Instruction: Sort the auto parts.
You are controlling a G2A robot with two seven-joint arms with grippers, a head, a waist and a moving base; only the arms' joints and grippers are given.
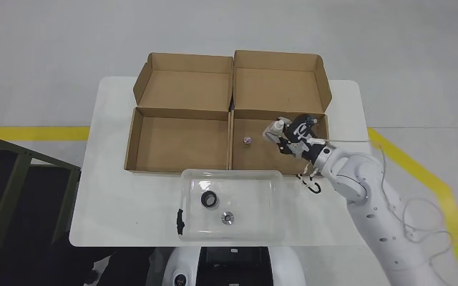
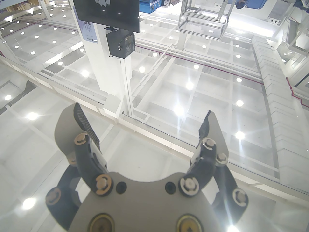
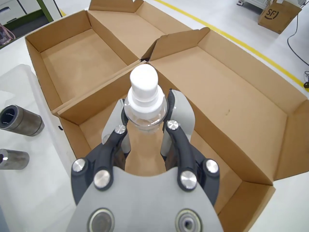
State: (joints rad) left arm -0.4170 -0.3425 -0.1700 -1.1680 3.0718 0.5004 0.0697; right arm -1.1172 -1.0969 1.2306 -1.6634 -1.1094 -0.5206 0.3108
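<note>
Lying nearest in the clear tray [image 1: 187, 207] are a wide metal sleeve [image 1: 209, 200] and a narrower metal cylinder [image 1: 227, 219]. Beyond, above the right-hand cardboard box [image 1: 257, 159], a white-capped clear bottle [image 3: 144, 83] is clamped by the right gripper [image 3: 147, 107] — a small purplish object [image 1: 246, 141] lies near on the box floor. The left gripper [image 2: 143, 112] is held skyward — jaws spread wide.

Your white table [image 1: 107, 179] | toward 12 o'clock you have two open cardboard boxes, side by side and touching: left box [image 1: 179, 146], right box [image 1: 259, 159] | toward 6 o'clock a clear tray [image 1: 250, 194], just beside both boxes | small black item [image 1: 179, 220] at the tray's 9 o'clock edge, possibly resting on the tabletop
</note>
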